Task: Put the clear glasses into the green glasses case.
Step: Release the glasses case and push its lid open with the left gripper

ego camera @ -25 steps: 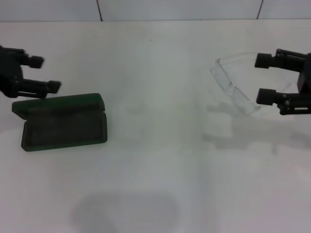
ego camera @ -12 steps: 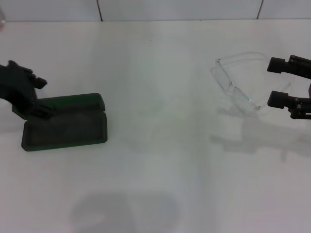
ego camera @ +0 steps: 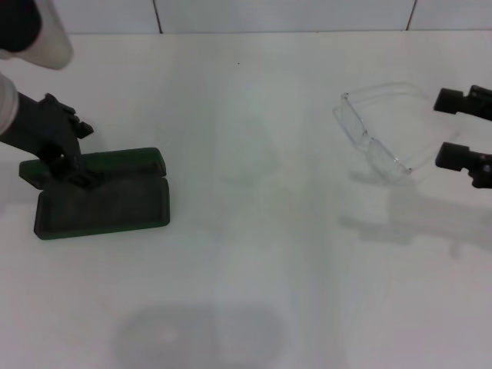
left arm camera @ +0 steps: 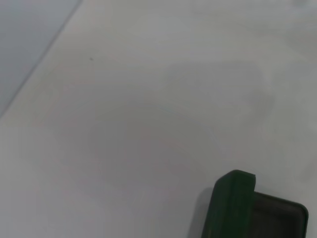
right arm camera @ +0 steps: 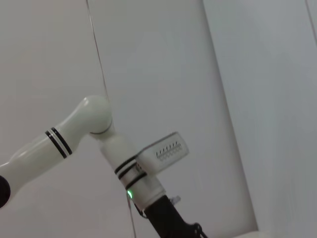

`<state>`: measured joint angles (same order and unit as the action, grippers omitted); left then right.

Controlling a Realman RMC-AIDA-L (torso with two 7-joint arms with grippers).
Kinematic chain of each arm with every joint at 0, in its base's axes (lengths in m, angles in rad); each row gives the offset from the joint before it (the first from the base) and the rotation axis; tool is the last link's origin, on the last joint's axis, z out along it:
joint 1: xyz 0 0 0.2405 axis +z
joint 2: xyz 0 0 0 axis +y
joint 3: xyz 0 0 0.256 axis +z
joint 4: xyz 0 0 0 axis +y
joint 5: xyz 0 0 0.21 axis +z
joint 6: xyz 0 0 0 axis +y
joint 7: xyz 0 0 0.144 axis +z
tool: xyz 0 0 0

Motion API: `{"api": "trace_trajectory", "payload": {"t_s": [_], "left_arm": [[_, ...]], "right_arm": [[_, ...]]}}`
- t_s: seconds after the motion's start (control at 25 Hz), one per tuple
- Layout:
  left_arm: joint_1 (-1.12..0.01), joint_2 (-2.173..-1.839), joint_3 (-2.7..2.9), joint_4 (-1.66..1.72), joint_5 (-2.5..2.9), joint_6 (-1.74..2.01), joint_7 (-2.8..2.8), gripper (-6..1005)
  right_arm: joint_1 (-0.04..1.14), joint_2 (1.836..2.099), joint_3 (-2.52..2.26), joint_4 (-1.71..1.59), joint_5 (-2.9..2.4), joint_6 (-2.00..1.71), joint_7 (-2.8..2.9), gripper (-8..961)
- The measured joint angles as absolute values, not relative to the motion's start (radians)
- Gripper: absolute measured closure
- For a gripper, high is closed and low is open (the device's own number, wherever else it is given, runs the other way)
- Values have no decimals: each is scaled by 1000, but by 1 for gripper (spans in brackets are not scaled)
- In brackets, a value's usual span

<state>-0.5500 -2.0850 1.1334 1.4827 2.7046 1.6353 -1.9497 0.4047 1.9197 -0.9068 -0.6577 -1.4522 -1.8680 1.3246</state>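
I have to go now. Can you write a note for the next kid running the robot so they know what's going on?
Left gripper: down at the green glasses case, by its lid; open.
Right gripper: open, beside the clear glasses, not holding them.
Case lies open on the table, empty. Glasses rest on the table, far from the case.
Done: case opened.
Left: grab the glasses, carry them over, put them inside.

A white table (ego camera: 254,254), pale tiled wall (ego camera: 284,14) behind its far edge.
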Motion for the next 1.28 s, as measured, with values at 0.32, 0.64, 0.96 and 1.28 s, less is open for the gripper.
{"api": "trace_trajectory", "payload": {"t_s": [0.32, 0.64, 0.96, 1.28], "left_arm": [[-580, -2087, 1210, 1383, 2760, 1539, -1955, 240], [-614, -2088, 1255, 1330, 2831, 1523, -1959, 242], [-598, -2088, 1328, 1390, 2833, 1528, -1971, 495], [-587, -2089, 1421, 1452, 2833, 1547, -2001, 805]], "right_arm": [[389, 1919, -881, -644, -1455, -1886, 1301, 92], [381, 1920, -857, -619, -1452, -1887, 1279, 93], [379, 1918, -808, -577, -1450, -1895, 1242, 93], [353, 1913, -670, -498, -1450, -1959, 1180, 93]]}}
